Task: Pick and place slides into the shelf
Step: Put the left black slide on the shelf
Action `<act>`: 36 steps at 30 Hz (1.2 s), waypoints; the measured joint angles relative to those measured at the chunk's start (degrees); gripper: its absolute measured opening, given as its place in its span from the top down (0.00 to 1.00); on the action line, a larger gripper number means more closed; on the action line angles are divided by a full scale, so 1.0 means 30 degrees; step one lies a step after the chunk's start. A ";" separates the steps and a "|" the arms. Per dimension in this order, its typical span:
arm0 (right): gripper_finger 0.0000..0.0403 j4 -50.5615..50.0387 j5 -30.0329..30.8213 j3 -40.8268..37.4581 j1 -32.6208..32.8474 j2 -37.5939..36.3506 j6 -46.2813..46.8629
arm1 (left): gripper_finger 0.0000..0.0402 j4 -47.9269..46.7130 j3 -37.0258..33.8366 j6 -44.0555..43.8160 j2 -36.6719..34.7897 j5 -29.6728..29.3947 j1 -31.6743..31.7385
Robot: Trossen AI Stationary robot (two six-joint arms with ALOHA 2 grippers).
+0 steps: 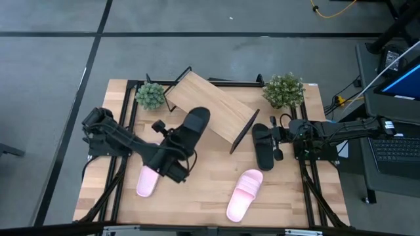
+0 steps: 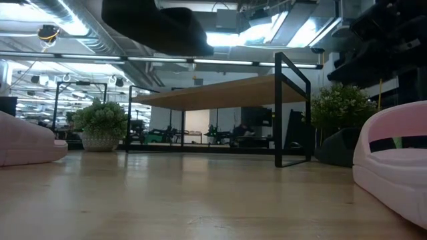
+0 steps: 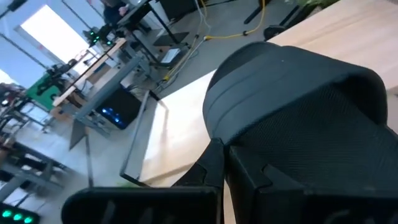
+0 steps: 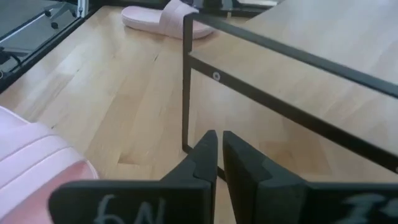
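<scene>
High view first: a light-wood table point(image 1: 210, 177) is seen on a grey floor marked with dark lines, with two small potted plants point(image 1: 150, 96) at its back corners and a laptop point(image 1: 400, 147) off to the right. From table height, a workshop with bright ceiling lights is made out beyond. No brand or label can be read; only some indistinct white scrawl is glimpsed on the right wrist's housing. The shelf point(image 1: 211, 107), a slanted pale board on a thin black frame, is set askew at the back middle. One matte black slide point(image 1: 190, 128) is held off the table by the left gripper point(image 1: 172, 152), clamped on it, at the shelf's near edge. The second black slide point(image 1: 264, 145) lies beside the right gripper point(image 1: 281, 136), whose fingers are pressed together. Two pale pink slides are left on the table: one point(image 1: 147, 181) under the left arm, one point(image 1: 244, 194) front right.
</scene>
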 joint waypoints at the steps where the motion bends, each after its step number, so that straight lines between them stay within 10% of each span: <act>1: 0.93 0.0060 0.0005 0.0000 -0.0003 -0.0004 -0.0006 | 1.00 0.0056 0.0000 0.0218 -0.0104 0.0005 0.0191; 36: 0.93 0.0504 0.0141 0.0000 -0.0032 0.0004 -0.0961 | 1.00 0.8561 0.0022 1.5799 -0.3644 0.1511 0.5851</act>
